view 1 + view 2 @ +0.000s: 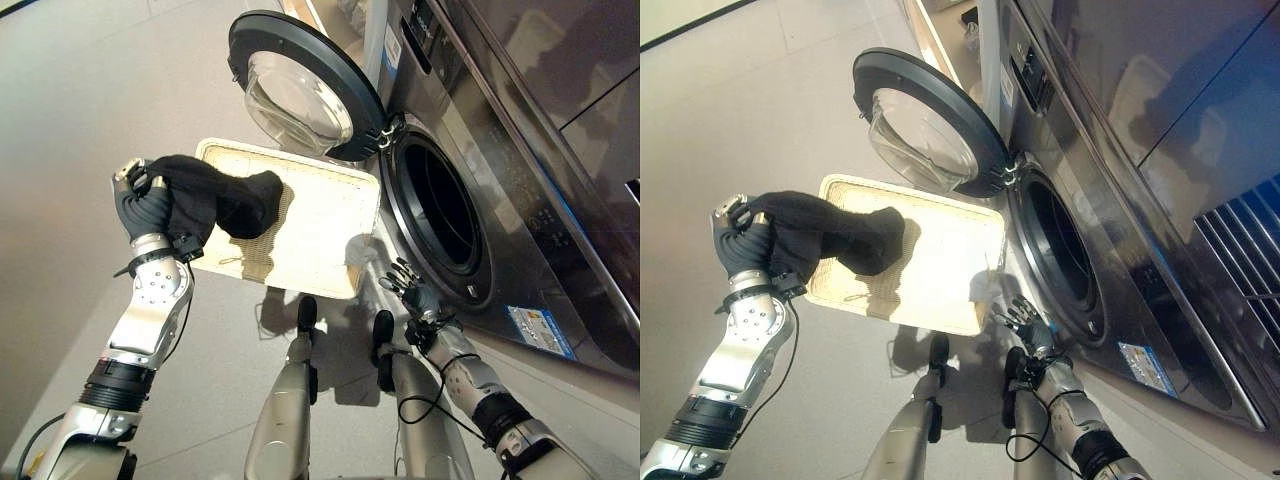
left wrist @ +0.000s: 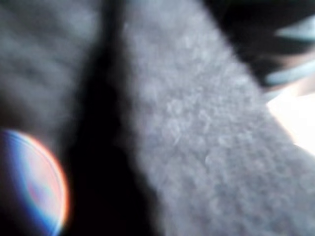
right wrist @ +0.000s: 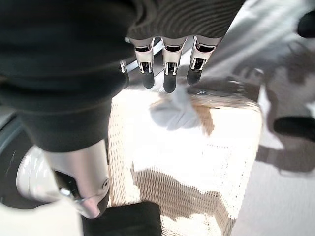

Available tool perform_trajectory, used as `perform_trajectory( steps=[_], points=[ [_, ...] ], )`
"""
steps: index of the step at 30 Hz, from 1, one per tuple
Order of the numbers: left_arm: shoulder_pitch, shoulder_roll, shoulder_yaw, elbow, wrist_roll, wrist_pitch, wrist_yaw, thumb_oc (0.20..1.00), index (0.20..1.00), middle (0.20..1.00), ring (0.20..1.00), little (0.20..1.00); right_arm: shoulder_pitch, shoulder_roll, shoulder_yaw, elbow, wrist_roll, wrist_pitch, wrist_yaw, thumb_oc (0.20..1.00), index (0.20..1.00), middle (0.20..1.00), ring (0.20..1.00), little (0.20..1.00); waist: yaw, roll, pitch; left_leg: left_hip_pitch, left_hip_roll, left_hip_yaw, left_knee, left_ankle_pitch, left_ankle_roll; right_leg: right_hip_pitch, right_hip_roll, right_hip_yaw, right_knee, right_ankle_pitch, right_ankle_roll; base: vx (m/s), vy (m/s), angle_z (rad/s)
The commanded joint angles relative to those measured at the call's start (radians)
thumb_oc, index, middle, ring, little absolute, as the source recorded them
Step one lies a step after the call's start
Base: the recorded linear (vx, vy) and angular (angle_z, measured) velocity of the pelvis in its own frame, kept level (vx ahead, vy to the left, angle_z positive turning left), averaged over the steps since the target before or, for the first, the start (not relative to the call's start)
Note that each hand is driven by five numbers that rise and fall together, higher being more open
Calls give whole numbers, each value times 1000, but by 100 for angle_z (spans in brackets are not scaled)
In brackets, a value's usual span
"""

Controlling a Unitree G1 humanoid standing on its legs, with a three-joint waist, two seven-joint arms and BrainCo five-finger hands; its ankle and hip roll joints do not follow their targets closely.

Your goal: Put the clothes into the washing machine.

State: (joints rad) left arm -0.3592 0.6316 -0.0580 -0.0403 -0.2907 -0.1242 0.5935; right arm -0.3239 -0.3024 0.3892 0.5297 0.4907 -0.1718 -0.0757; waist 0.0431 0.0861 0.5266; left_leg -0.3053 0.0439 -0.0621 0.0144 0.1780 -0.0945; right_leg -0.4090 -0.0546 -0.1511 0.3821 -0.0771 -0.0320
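Observation:
A black garment [image 1: 225, 200] hangs from my left hand [image 1: 145, 205], which is shut on its upper end, lifted over the left side of a cream woven basket [image 1: 330, 235]. Dark fuzzy cloth [image 2: 197, 123] lies right against the lens in the left wrist view. The washing machine [image 1: 520, 150] stands to the right with its round drum opening [image 1: 440, 205] uncovered and its door [image 1: 300, 90] swung wide to the left. My right hand [image 1: 410, 285] hovers low between the basket's right edge and the drum opening, fingers [image 3: 165, 73] straight and empty. A small white cloth [image 3: 177, 110] lies in the basket.
The open door overhangs the far edge of the basket. Grey floor [image 1: 90, 90] spreads out to the left of the basket and door.

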Motion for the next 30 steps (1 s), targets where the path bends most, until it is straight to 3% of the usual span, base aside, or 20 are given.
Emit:
perform_trajectory(
  steps=[1, 4, 13, 21, 24, 30],
  points=[
    [-67, 48, 61, -55, -5, -85, -39, 200, 200, 200, 200, 200, -17, 17, 1, -70, -117, -82, -16, 1000, 1000, 1000, 1000, 1000, -6, -19, -12, 41, -117, 33, 60, -108, 40, 126, -18, 19, -263, 123, 80, 32, -25, 3],
    [-81, 93, 58, -117, -91, -61, -151, 200, 200, 200, 200, 200, -102, -20, 51, -160, -311, -77, -98, 1000, 1000, 1000, 1000, 1000, 9, -5, -60, 82, -117, 24, 45, -109, 33, 185, -24, 4, -295, 120, 82, 76, -29, 8],
    [-150, 178, 53, -116, -232, -34, -293, 200, 200, 200, 200, 200, -227, -60, 81, -282, -462, -80, -209, 1000, 1000, 1000, 1000, 1000, 26, 5, -137, 149, -114, 19, 25, -119, 31, 274, -30, -14, -333, 109, 81, 69, -16, 7],
    [-199, 224, 19, -118, -178, 71, -395, 200, 200, 200, 200, 200, -314, -75, 55, -407, -554, -60, -363, 1000, 1000, 1000, 1000, 1000, 27, 10, -194, 200, -116, 17, 9, -130, 35, 328, -36, -16, -360, 114, 88, 79, -4, 3],
    [-214, 229, -3, -104, -173, 102, -424, 200, 200, 200, 200, 200, -342, -77, 50, -439, -559, -52, -386, 1000, 1000, 1000, 1000, 1000, 25, 14, -209, 216, -119, 15, 5, -134, 36, 344, -38, -14, -367, 115, 90, 64, 25, 3],
    [-240, 225, -44, -92, -213, 158, -502, 200, 200, 200, 200, 200, -357, -82, 78, -469, -500, -24, -319, 1000, 1000, 1000, 1000, 1000, 20, 13, -246, 237, -125, 7, 0, -126, 38, 366, -43, -5, -379, 129, 94, 56, 16, 1]
  ],
)
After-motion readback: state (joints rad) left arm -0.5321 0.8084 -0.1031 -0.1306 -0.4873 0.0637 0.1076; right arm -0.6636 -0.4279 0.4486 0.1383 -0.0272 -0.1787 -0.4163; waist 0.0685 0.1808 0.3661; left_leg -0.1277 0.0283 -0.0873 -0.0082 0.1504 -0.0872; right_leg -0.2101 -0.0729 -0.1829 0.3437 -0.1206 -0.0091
